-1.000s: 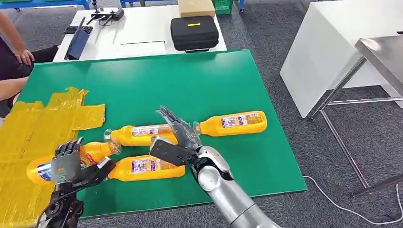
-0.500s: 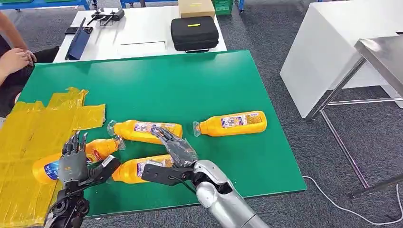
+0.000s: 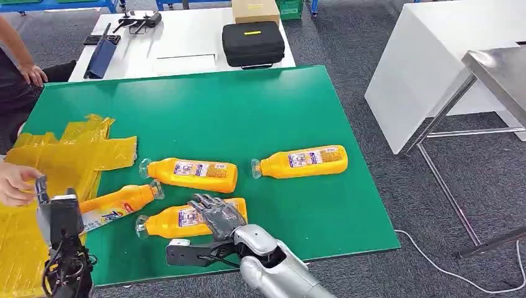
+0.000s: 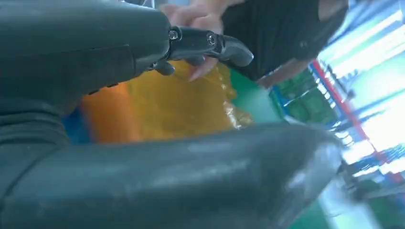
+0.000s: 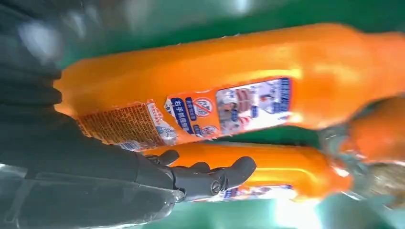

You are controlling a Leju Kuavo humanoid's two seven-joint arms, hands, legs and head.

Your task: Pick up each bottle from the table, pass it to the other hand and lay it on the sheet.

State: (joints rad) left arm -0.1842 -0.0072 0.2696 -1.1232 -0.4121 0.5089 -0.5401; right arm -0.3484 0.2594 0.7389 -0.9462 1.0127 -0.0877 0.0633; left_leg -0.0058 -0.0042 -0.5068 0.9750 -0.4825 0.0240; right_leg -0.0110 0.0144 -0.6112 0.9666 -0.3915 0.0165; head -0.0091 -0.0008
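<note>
Grey speckled carpet underfoot. Beyond the green table, a white table carrying a black case, a cardboard box and a dark tablet. To the right, a white cabinet, a steel table, a white cable trailing across the floor.

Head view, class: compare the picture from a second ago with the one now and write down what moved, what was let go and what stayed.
The left hand has drawn back toward the robot and left the bottle half on the yellow sheet. The right hand has pulled back from the middle bottle onto the nearest bottle, without lifting it. A person's hand has come onto the yellow sheet. The far right bottle and the green table are as before.
</note>
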